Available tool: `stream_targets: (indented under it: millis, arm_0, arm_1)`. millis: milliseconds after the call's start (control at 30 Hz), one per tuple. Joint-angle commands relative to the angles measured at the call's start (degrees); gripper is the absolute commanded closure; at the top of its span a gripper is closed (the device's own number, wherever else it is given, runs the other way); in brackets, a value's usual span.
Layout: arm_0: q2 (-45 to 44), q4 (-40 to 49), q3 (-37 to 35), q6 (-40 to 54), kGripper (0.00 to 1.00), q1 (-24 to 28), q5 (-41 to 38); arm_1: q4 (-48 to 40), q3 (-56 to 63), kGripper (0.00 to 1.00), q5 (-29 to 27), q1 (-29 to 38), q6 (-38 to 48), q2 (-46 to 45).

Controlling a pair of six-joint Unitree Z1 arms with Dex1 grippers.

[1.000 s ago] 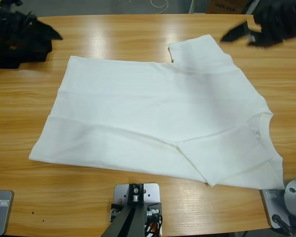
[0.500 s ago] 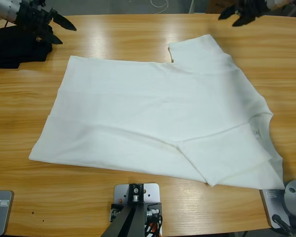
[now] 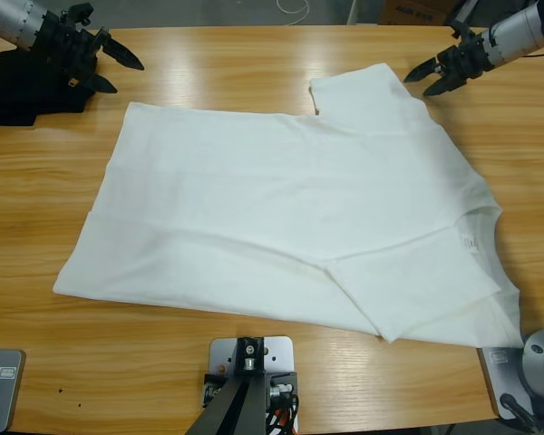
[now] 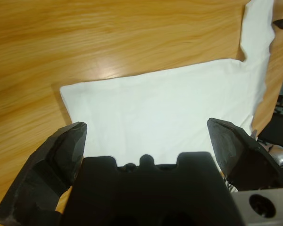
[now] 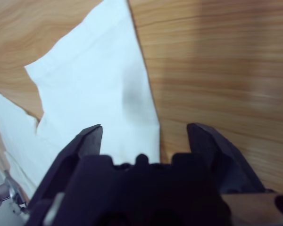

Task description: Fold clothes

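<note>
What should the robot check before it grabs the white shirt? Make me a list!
1. Left gripper open: ok, jaws spread wide.
2. Right gripper open: ok, jaws apart.
3. Both grippers empty: ok, nothing between the jaws.
4. T-shirt lying flat on the table: mostly ok, but the near side is already folded over, with a sleeve flap on top.
5. Left gripper lined up with the shirt's corner: ok, the corner lies just ahead of its jaws.
6. Black garment out of the way: ok, it lies apart from the shirt, at the table's corner.
</note>
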Motion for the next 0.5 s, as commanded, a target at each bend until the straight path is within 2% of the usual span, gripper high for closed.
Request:
stream_targets:
  millis: [33,233,300,400,500]
  arm_0:
    - [3.59,1.15,-0.42,0.4,0.004,-0.48,0.67]
    - [3.68,1.15,-0.42,0.33,0.004,-0.53,0.67]
    - [3.68,1.15,-0.53,0.31,0.004,-0.53,0.67]
    - [3.59,1.25,-0.45,0.31,0.004,-0.53,0.67]
    - [3.59,1.34,-0.44,0.4,0.004,-0.44,0.67]
  arm_1:
    - [-0.6,3.42,0.393,3.66,-0.78,-2.12,4.62]
    - [-0.11,2.93,0.438,4.59,-0.73,-2.03,5.04]
    - [-0.07,2.77,0.517,4.81,-0.24,-2.1,5.23]
    - [0.16,1.5,0.533,4.91,0.87,-2.12,5.76]
    - [0.72,0.13,0.649,5.02,1.7,-2.12,6.43]
